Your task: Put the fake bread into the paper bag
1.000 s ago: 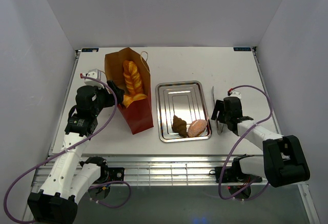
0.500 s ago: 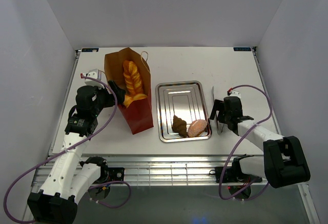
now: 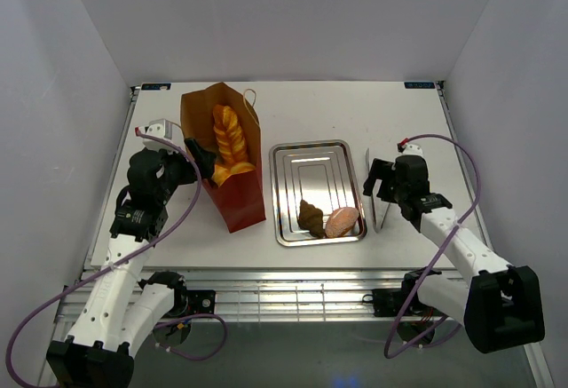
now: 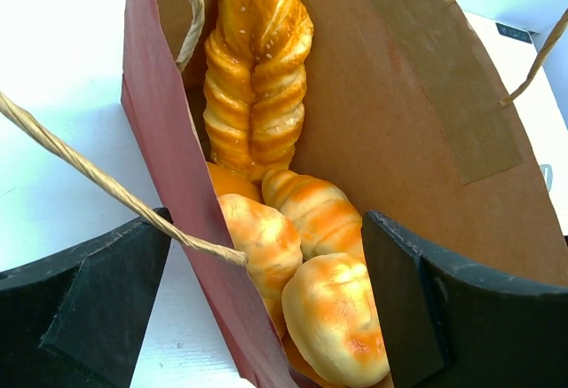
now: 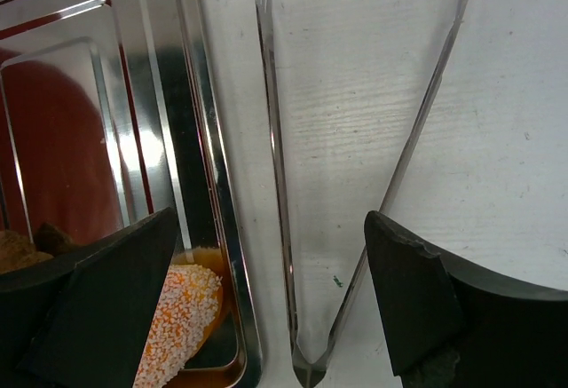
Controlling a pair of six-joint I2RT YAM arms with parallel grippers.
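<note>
The red paper bag (image 3: 238,197) stands left of centre and holds a golden braided loaf (image 3: 227,139) and several rolls. In the left wrist view the loaf (image 4: 257,68) stands above the rolls (image 4: 337,317). My left gripper (image 3: 202,159) is open. It straddles the bag's left wall (image 4: 169,139), one finger outside and one inside. A dark brown pastry (image 3: 311,217) and a pinkish pastry (image 3: 342,222) lie at the near end of the silver tray (image 3: 306,157). My right gripper (image 3: 377,186) is open and hangs over the metal tongs (image 5: 275,166), right of the tray.
The tongs (image 3: 370,188) lie on the table along the tray's right rim (image 5: 204,139), hinge toward me. The pinkish pastry (image 5: 177,317) shows at the lower left of the right wrist view. The bag's cord handle (image 4: 106,188) crosses in front of my left fingers.
My right gripper has moved a little away from me and risen, still over the tongs. My left arm has stayed still at the bag's wall. The pastries have not moved.
</note>
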